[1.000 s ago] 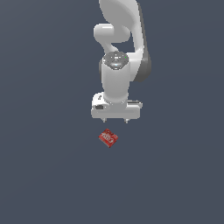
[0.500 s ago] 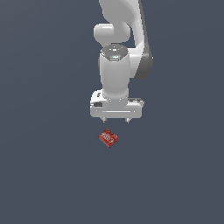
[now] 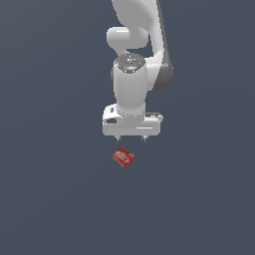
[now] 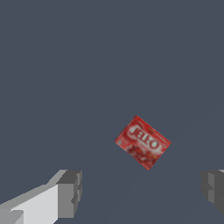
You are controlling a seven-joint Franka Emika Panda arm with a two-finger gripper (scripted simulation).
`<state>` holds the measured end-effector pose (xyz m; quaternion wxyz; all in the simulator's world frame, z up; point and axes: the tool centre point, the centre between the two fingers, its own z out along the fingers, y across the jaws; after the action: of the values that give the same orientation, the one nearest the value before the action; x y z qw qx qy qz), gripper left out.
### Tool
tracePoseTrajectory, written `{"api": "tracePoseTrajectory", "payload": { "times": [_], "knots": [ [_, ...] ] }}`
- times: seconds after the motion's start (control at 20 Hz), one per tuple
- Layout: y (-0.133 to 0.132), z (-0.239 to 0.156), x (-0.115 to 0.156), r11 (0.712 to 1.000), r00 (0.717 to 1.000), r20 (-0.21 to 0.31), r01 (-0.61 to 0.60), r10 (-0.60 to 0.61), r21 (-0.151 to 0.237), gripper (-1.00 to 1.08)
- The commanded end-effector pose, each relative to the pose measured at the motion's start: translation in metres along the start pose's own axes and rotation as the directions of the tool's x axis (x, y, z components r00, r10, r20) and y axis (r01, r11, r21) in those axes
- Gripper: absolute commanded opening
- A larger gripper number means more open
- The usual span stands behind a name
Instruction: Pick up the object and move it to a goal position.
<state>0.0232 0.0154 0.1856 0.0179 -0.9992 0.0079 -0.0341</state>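
Surface (image 3: pixel 55 199): one flat, matte slate-grey plane filling both views edge to edge. No seam, edge, wall or horizon visible; can't tell table from floor. Lighting even, only faint shading under the arm.

Arm (image 3: pixel 133 74): white Franka Panda, comes in from the top of the exterior view, dark grey joint band on the exterior view's right side, wrist pointing straight down. Round cap on top of the wrist w/ small red and green dots.

Gripper (image 3: pixel 130 139): white crossbar hand, wider than the box. Two short finger tips poke out beneath it, set well apart, so jaws stand wide, nothing between them. Wrist view agrees: grey pads (image 4: pixel 70 192) at the two sides of the frame w/ bare surface in the gap.

Red Jell-O box (image 3: pixel 123 157): small rectangular pkg, white "JELL-O" lettering on top, readable in wrist view (image 4: pixel 142 141). Lies flat on the grey surface, turned at a diagonal to the gripper's crossbar. In the exterior view it sits just below the gripper, a bit toward the exterior view's left of the hand's centre, roughly under the left-hand finger. Not touched by either finger; clear gap btw. tips and box. In wrist view it lies ahead of the finger pads, about midway from side to side, not in line btw. them.

Nothing else on the surface near the box that I can make out.
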Motion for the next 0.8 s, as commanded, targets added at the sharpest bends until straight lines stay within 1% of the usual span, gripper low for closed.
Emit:
{"api": "tracePoseTrajectory", "payload": {
  "times": [0.0,0.2,0.4,0.55,0.75],
  "knots": [
    [0.002,0.004,0.000,1.000,1.000,0.003,0.031,-0.031,-0.003,1.00],
    [0.006,0.014,0.000,0.995,0.995,0.010,0.102,-0.102,-0.008,1.00],
    [0.011,0.027,-0.001,0.981,0.981,0.020,0.195,-0.194,-0.013,1.00],
    [0.015,0.038,-0.001,0.961,0.961,0.029,0.275,-0.275,-0.014,1.00],
    [0.020,0.054,-0.003,0.925,0.924,0.041,0.381,-0.380,-0.013,1.00]
  ]
}}
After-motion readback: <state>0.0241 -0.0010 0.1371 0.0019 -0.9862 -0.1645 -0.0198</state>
